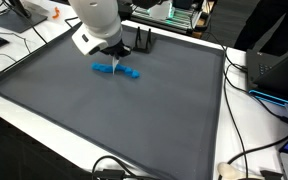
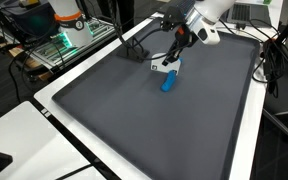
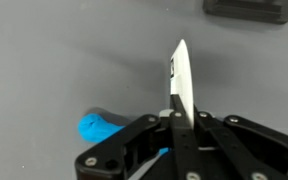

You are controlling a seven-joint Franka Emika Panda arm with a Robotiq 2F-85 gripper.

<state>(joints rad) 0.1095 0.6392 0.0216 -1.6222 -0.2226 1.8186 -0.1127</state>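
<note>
My gripper (image 3: pixel 176 118) is shut on a thin white flat piece (image 3: pixel 179 75) that sticks out beyond the fingertips, seen edge-on. A blue elongated object (image 3: pixel 97 127) lies on the grey mat just below and beside the jaws. In both exterior views the gripper (image 1: pixel 112 56) (image 2: pixel 174 55) hangs low over the far part of the mat, right above the blue object (image 1: pixel 117 70) (image 2: pixel 169 83). The white piece (image 2: pixel 161 68) shows under the fingers, close to the blue object's middle; whether they touch I cannot tell.
A large dark grey mat (image 1: pixel 134 120) (image 2: pixel 154 130) covers the white table. A small black stand (image 1: pixel 142 42) (image 2: pixel 136 50) (image 3: pixel 246 8) sits near the mat's far edge behind the gripper. Cables, electronics and monitors surround the table edges.
</note>
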